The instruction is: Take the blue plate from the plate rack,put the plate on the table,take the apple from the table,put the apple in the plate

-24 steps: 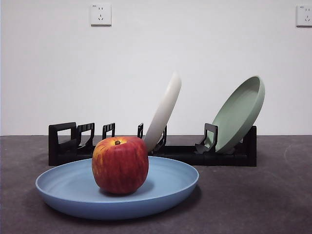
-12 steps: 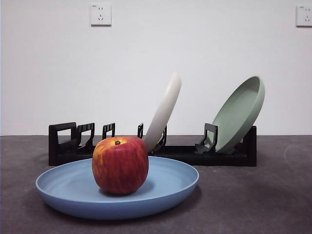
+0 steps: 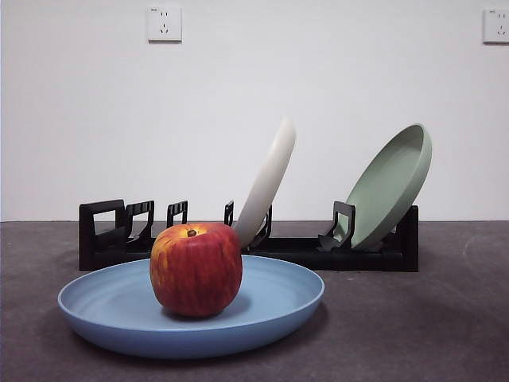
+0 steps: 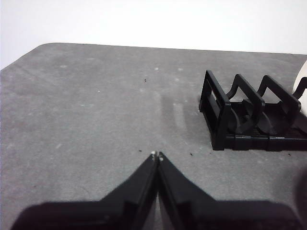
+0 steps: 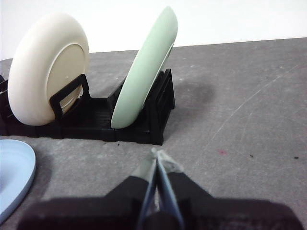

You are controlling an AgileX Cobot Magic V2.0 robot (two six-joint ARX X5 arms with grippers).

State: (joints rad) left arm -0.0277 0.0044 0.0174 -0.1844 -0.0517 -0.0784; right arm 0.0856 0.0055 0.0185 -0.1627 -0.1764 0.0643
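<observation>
The blue plate (image 3: 119,306) lies flat on the dark grey table (image 3: 413,326) in the front view, and the red apple (image 3: 196,268) stands upright in its middle. An edge of the blue plate (image 5: 14,177) also shows in the right wrist view. Behind it runs the black plate rack (image 3: 119,235). My left gripper (image 4: 157,155) is shut on nothing, above bare table near the handle end of the plate rack (image 4: 249,120). My right gripper (image 5: 157,155) is shut and empty, in front of the other end of the plate rack (image 5: 144,120). Neither gripper shows in the front view.
A cream-white plate (image 3: 266,183) (image 5: 45,67) and a pale green plate (image 3: 390,187) (image 5: 146,64) lean in the rack's slots. Wall sockets (image 3: 164,23) sit on the white wall behind. The table's rounded far corner (image 4: 43,48) shows in the left wrist view.
</observation>
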